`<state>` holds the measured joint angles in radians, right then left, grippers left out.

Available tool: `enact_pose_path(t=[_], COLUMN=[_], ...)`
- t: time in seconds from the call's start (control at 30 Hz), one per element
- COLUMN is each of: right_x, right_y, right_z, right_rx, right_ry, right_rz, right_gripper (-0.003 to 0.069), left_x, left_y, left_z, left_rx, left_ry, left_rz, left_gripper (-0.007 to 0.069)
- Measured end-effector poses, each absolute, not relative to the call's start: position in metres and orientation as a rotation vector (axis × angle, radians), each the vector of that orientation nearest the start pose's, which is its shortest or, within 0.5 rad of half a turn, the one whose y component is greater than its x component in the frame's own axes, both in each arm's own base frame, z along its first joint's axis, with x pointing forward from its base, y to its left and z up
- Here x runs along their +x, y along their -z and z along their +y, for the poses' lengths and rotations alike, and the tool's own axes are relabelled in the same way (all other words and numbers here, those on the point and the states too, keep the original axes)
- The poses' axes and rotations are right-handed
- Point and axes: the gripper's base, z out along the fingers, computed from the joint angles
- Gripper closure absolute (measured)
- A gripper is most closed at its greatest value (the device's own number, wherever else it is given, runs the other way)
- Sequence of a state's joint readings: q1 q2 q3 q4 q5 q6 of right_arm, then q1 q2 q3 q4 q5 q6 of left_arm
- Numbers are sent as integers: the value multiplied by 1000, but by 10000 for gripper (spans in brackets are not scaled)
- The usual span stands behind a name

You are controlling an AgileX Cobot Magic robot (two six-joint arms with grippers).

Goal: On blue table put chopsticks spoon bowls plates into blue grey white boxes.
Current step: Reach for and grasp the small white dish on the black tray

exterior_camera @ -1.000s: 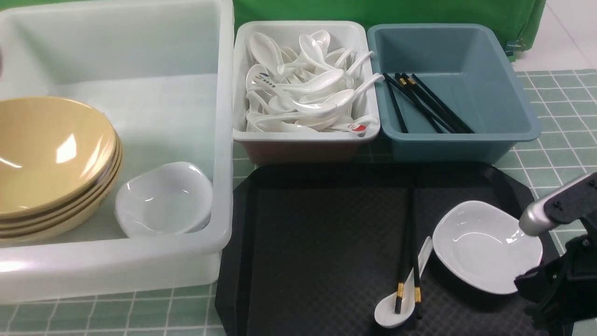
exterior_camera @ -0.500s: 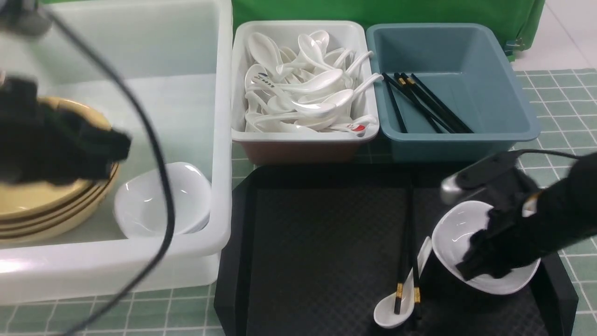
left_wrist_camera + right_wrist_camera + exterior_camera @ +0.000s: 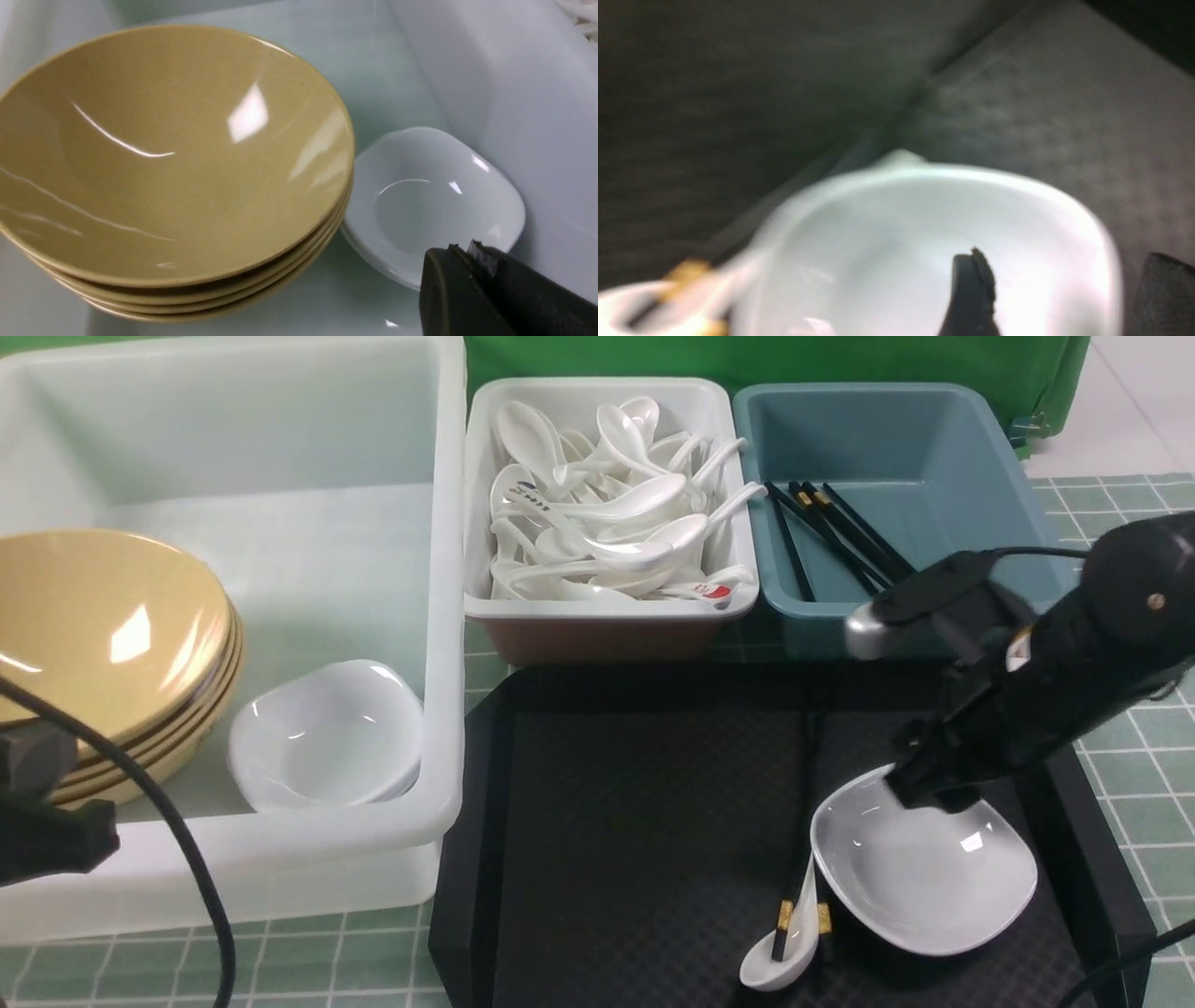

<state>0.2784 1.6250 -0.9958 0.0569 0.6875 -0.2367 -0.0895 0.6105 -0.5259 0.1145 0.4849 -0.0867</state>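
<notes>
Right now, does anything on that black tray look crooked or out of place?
Yes. The small white rounded-square dish looks tilted on the black octagonal tray, its edge riding over the white ceramic spoon and the black gold-banded chopsticks. The right gripper straddles its far rim, jaws open.

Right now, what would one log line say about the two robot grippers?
left gripper: shut, empty, near large translucent white box | right gripper: open, straddling rim of small white rounded-square plate on black octagonal tray
</notes>
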Motion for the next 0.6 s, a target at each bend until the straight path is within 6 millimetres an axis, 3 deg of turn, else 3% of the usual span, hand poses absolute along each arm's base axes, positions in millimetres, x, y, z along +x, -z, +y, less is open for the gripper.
enact_pose_path(t=[0.17, 0.27, 0.4, 0.47, 0.57, 0.6], right_x=[299, 300, 300, 297, 291, 287], right_y=[-181, -167, -169, -174, -188, -201], right_z=[76, 78, 78, 77, 76, 76], right_rx=[-623, -595, -575, -565, -567, -567], right_ry=[-59, -94, -112, -125, -132, -140], right_rz=[2816, 2869, 2875, 2882, 2871, 2861], right_gripper=[179, 235, 382, 420, 468, 515], left_x=[122, 123, 122, 120, 117, 115], left_y=[-294, -295, -298, -300, -303, -304], left_z=[-6, -6, -6, -6, -6, -5], left_rx=[34, 27, 30, 31, 38, 40], left_ry=[20, 25, 27, 27, 16, 12], left_rz=[2007, 1997, 1966, 1944, 1920, 1908], left_gripper=[622, 622, 622, 622, 622, 622])
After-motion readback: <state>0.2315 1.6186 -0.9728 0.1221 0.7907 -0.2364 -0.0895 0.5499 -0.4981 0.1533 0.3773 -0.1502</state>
